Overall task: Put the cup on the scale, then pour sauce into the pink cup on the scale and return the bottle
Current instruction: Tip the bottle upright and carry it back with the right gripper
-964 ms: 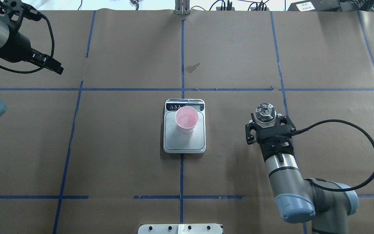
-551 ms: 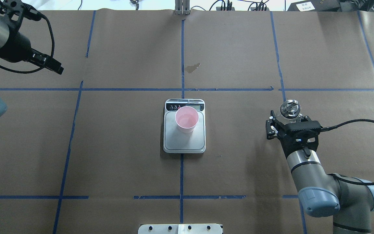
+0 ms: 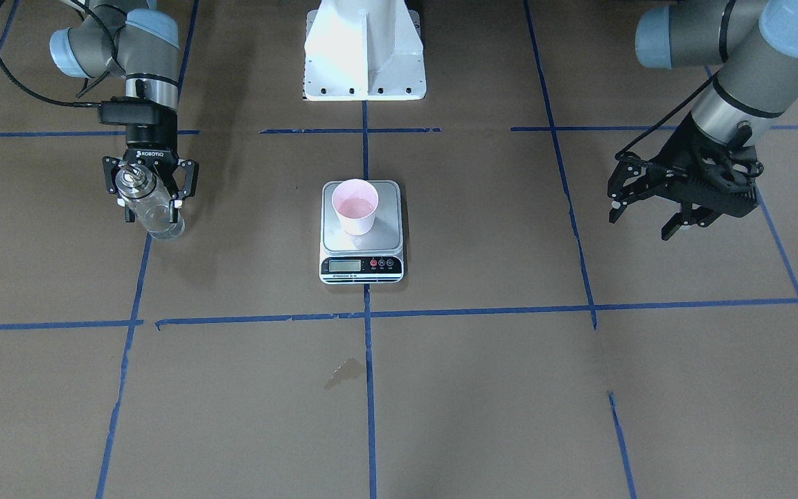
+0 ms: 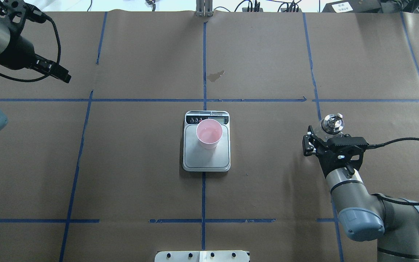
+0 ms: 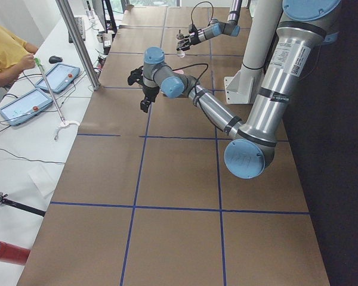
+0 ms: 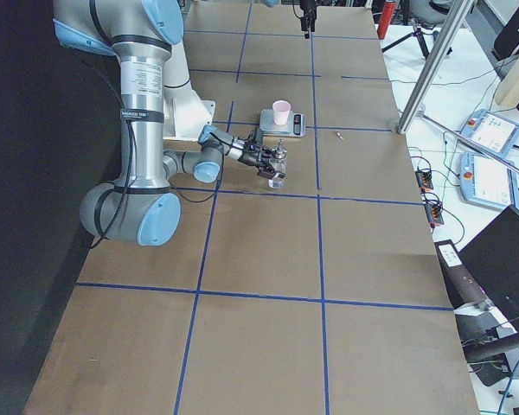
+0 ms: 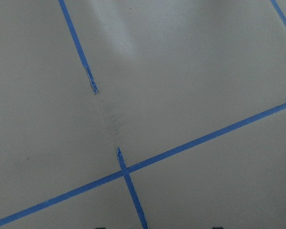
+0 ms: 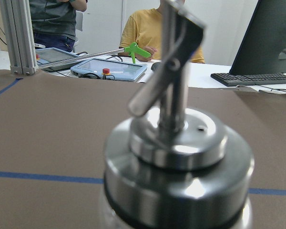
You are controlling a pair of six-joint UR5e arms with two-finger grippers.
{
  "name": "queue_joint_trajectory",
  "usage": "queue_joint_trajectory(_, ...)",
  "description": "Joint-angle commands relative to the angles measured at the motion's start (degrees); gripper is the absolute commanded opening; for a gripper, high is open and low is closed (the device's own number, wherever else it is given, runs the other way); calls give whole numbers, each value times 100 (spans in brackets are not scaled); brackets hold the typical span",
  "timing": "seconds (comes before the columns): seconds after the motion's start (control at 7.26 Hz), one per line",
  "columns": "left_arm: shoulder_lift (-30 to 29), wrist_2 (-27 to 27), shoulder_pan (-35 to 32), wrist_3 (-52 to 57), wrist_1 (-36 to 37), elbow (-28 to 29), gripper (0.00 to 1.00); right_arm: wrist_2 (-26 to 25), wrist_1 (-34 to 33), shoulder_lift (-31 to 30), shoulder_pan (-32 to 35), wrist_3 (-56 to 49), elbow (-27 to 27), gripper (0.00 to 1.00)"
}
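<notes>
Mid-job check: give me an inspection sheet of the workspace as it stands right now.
Surface: brown paper table with a blue tape grid; one small dark stain.
Job's things: pink cup upright on scale; glass bottle upright, apart from the scale on the robot's right; contact with the paper cannot be told.
Clutter: nothing seen.
Grippers: right gripper fingers shut on the bottle; left gripper open, empty.
Cables: black cable arcs from the right wrist.
Surroundings: operator in yellow, tablets beside the table.

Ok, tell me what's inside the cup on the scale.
The cup on the scale shows only its pinkish inside; no solid object. Clear liquid, if any, cannot be told.
</notes>
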Motion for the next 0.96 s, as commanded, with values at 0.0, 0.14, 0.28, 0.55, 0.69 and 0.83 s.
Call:
queue_joint_trajectory(0.0,-9,0,0,0,0,-10,80,196,2,77,140,30,-25,0)
queue_joint_trajectory(0.14,-9,0,0,-17,9,-45,80,207,2,77,149,30,-68,0)
queue_joint_trajectory(0.28,-26,0,0,-96,0,-45,80,277,2,77,149,21,-103,0)
queue_joint_trajectory(0.55,-44,0,0,-158,0,-80,80,409,2,103,211,21,-139,0)
queue_joint_trajectory(0.69,-61,0,9,-237,0,-98,80,444,2,103,219,30,-191,0)
queue_joint_trajectory(0.83,-61,0,9,-237,0,-107,80,453,11,103,211,30,-200,0)
